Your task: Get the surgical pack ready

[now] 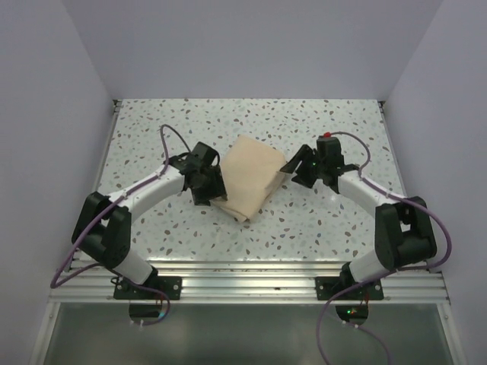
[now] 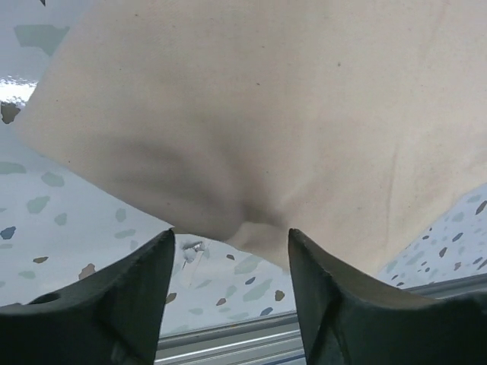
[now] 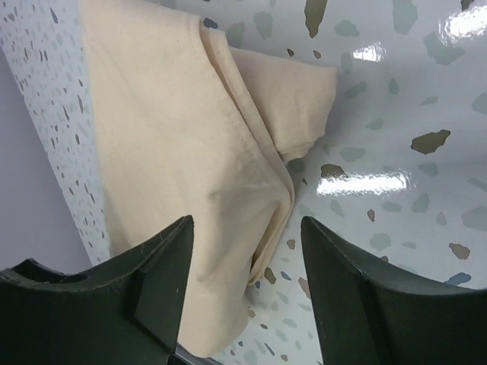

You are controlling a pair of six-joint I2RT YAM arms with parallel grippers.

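A folded beige cloth bundle (image 1: 247, 179) lies mid-counter (image 1: 327, 224), flanked by the left gripper (image 1: 216, 188) and right gripper (image 1: 294, 169), both with jaws parted and holding nothing. The wrapping step appears to be in hand, and the next move likely calls for pinching a loose edge to tuck. No tray shows, and the bundle's contents are hidden.

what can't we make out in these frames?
- Contents of the folded cloth bundle: all views; its own outer layers cover them.
- Bundle's near-left corner: top view; the left gripper sits over it.
- Bundle's full outline: left wrist view; cut off at the top and right edges.
- Cloth behind the right gripper: right wrist view; its fingers block it.
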